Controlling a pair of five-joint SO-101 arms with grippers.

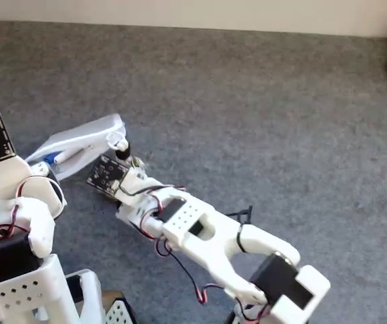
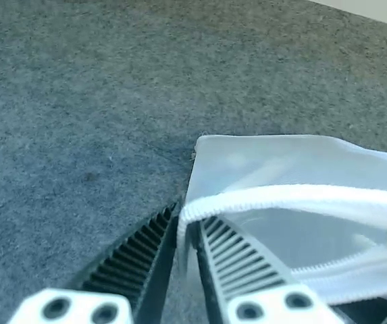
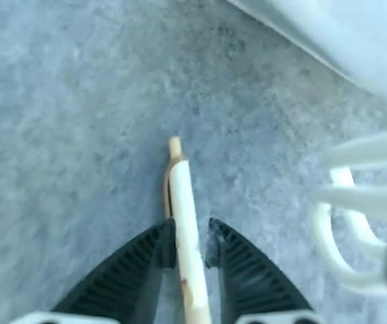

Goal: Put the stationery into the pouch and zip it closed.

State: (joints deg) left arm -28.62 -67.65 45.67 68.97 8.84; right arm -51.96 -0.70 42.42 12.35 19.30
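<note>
left wrist view shows the left gripper (image 2: pixel 186 219) pinched on the pouch (image 2: pixel 281 175) rim; right wrist view shows the right gripper (image 3: pixel 190 233) part open around a white pen (image 3: pixel 179 182) over carpet (image 3: pixel 78 101), near the pouch. from above the pen is hard to make out, and the left arm (image 1: pixel 17 223) hides the pouch's near end.

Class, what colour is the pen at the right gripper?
The pen is white with a tan tip; best seen in the right wrist view.
</note>
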